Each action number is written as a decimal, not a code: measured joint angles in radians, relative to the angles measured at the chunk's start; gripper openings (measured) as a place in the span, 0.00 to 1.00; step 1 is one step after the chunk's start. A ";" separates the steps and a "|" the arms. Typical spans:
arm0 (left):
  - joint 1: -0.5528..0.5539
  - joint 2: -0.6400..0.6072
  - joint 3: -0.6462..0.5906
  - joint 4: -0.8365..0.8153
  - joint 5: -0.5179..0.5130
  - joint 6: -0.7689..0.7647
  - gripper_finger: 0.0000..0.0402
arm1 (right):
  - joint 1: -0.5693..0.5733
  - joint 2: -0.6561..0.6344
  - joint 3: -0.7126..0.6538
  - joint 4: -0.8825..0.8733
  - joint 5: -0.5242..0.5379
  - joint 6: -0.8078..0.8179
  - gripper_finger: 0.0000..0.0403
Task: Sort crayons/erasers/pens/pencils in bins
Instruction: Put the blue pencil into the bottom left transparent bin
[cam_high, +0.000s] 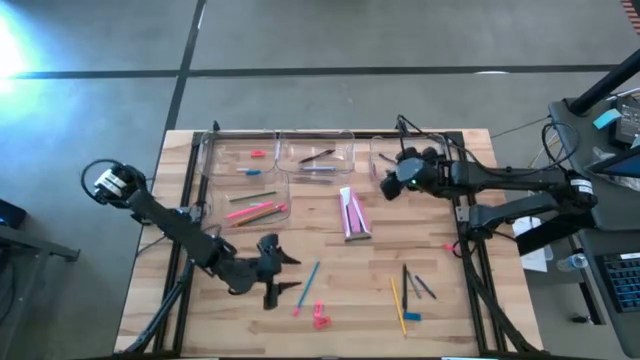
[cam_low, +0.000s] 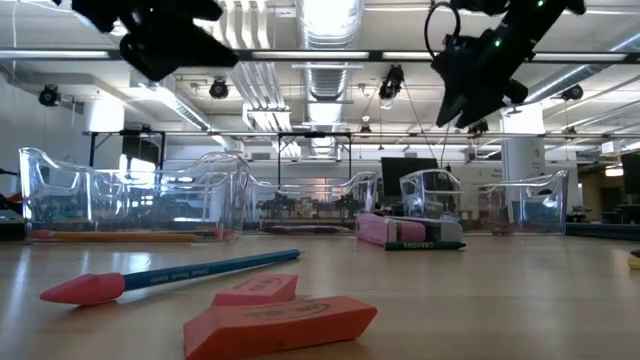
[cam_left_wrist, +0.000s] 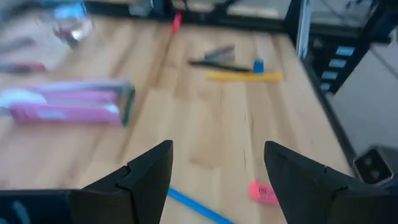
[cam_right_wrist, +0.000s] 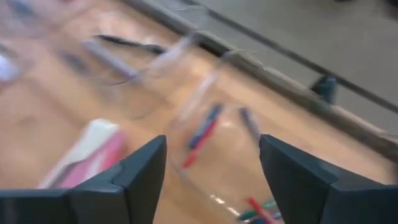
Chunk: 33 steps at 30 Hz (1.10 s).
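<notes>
Four clear bins stand along the far side of the table: one (cam_high: 230, 155) with a small red piece, one (cam_high: 318, 157) with dark pens, one (cam_high: 395, 160), and one nearer (cam_high: 255, 203) with pink and orange sticks. Two pink erasers (cam_high: 320, 320) (cam_low: 280, 322) lie near the front edge, beside a blue pencil (cam_high: 310, 278) (cam_left_wrist: 193, 208). My left gripper (cam_high: 297, 273) (cam_left_wrist: 219, 149) hangs open above the table, just left of that pencil. My right gripper (cam_high: 385, 182) (cam_right_wrist: 212, 142) hangs open and empty over the far right bin (cam_right_wrist: 217, 130), which holds pens.
A pink crayon box (cam_high: 353, 213) (cam_left_wrist: 68, 102) lies mid-table. A yellow pencil (cam_high: 397, 300), dark pens (cam_high: 415, 285) and a small blue piece (cam_high: 412, 316) lie at the front right. A small red piece (cam_high: 448, 246) lies by the right rail.
</notes>
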<state>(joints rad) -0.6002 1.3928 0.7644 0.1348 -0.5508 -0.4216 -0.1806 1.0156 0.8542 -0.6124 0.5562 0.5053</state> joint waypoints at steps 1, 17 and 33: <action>-0.006 0.026 0.015 -0.023 0.001 -0.032 0.59 | 0.021 -0.008 0.002 0.000 -0.014 0.006 0.62; -0.075 0.371 0.250 -0.339 0.115 -0.438 0.45 | 0.546 0.056 0.003 0.207 0.193 0.027 0.57; -0.077 0.472 0.417 -0.551 0.122 -0.516 0.38 | 0.576 0.079 0.003 0.208 0.233 0.050 0.56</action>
<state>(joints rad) -0.6777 1.8646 1.1812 -0.4158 -0.4289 -0.9376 0.3958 1.0946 0.8570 -0.4046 0.7895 0.5555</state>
